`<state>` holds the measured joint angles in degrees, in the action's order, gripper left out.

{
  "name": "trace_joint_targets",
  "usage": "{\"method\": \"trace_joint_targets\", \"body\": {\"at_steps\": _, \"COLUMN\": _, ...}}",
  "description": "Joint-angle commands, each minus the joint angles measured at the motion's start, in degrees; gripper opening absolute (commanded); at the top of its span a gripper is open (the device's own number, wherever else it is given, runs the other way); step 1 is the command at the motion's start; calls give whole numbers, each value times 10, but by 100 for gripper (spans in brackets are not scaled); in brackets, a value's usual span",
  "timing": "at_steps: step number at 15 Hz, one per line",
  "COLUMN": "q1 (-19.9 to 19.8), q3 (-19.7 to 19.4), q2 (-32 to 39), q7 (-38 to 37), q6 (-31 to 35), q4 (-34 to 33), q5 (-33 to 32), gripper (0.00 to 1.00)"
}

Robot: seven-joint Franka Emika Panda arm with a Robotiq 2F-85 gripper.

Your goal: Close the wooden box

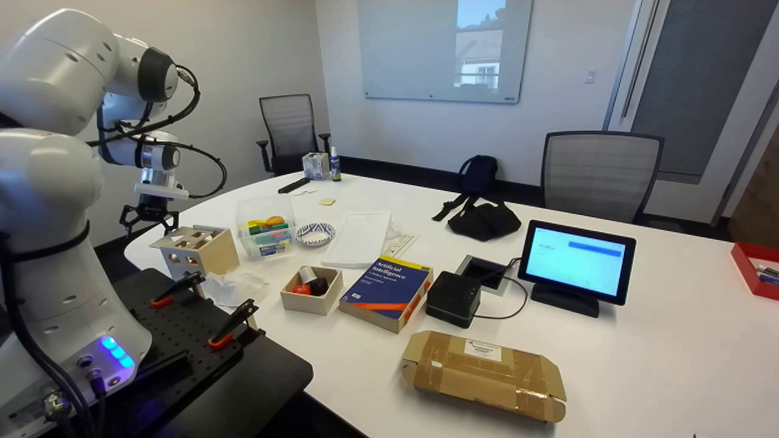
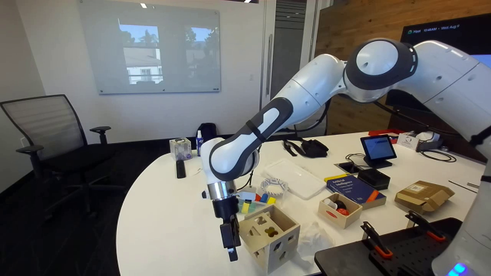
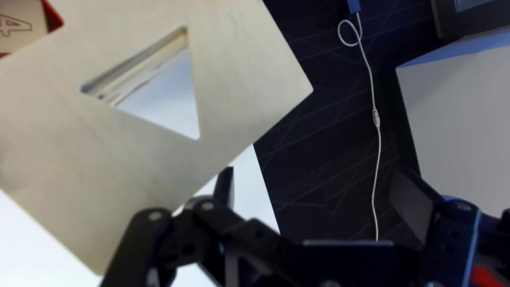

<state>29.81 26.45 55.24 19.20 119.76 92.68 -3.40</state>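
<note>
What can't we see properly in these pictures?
Inside of the box: partly hidden by the lid in an exterior view.
Pale thing with a 4: cut off by the wrist view's top and left edges.
Words on the white label: too small to read in an exterior view.
Red tray: cut off by the right edge of an exterior view.

The wooden box point(image 1: 213, 255) is tan, the bowl point(image 1: 315, 235) blue-patterned.
</note>
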Motion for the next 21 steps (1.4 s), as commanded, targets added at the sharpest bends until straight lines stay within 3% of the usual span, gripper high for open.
{"method": "trace_joint_targets", "body": {"at_steps": 1, "q1": 6, "q3": -16, "q2": -30, "q7": -47, "q6": 25, "q4": 26, "q5": 0, "gripper": 100}}
{"method": "trace_joint_targets", "body": {"at_steps": 21, "q1": 6, "q3": -53, "q2": -61, "q7": -153, "q6": 39, "q4": 68, "q5": -1, "gripper": 100}}
